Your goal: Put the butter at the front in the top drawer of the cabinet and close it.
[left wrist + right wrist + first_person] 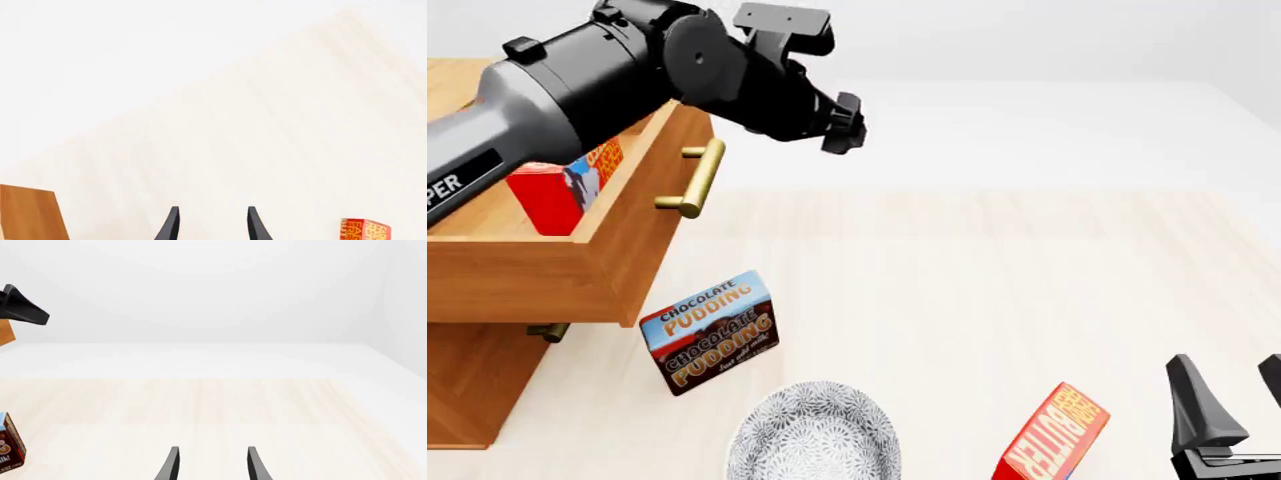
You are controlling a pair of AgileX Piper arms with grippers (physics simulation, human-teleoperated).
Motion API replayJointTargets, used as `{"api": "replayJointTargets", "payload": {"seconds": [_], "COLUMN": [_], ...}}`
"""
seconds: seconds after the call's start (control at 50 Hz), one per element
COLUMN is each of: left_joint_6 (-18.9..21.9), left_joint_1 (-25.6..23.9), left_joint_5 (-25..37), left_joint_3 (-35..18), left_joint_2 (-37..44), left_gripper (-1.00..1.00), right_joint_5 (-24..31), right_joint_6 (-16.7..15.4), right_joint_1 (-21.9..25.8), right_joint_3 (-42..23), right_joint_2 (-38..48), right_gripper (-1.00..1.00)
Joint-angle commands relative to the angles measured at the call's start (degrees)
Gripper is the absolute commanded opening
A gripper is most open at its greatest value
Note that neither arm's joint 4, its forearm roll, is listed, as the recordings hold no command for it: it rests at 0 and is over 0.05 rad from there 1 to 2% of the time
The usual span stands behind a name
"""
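Note:
A red and orange butter box (pixel 1052 440) leans tilted at the table's front edge, and shows again as the butter box (pixel 365 230) in the left wrist view. A like butter box (pixel 551 190) stands inside the top drawer (pixel 627 225), which is pulled out of the cabinet (pixel 474 380). My left gripper (pixel 838 122) hangs high, right of the drawer's brass handle (pixel 698 178); its fingers (pixel 172 225) stand apart, holding nothing. My right gripper (pixel 1234 395) is open at the front right, right of the front butter box.
A brown and blue chocolate pudding box (pixel 710 332) stands tilted just below the open drawer. A patterned grey plate (pixel 814 440) lies at the table's front, left of the butter box. The left arm (pixel 574 80) crosses above the drawer.

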Motion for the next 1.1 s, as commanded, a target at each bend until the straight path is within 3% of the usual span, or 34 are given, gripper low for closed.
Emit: {"api": "replayJointTargets", "payload": {"seconds": [0.02, 0.36, 1.1], "left_joint_6": [-2.52, -4.40, -5.15], "left_joint_1": [0.18, 1.40, 5.41], "left_joint_5": [-3.75, -8.31, -11.47], "left_joint_3": [3.39, 8.95, 16.54], "left_joint_2": [1.26, 1.29, -0.22], "left_gripper": [1.00, 1.00, 1.00], "right_joint_5": [0.02, 0.02, 0.03], "right_joint_6": [-0.01, -0.01, -0.01], "right_joint_1": [-0.03, -0.02, -0.02], "right_joint_3": [0.04, 0.04, 0.04], "right_joint_2": [-0.08, -0.07, -0.07], "right_gripper": [1.00, 1.00, 1.00]}}
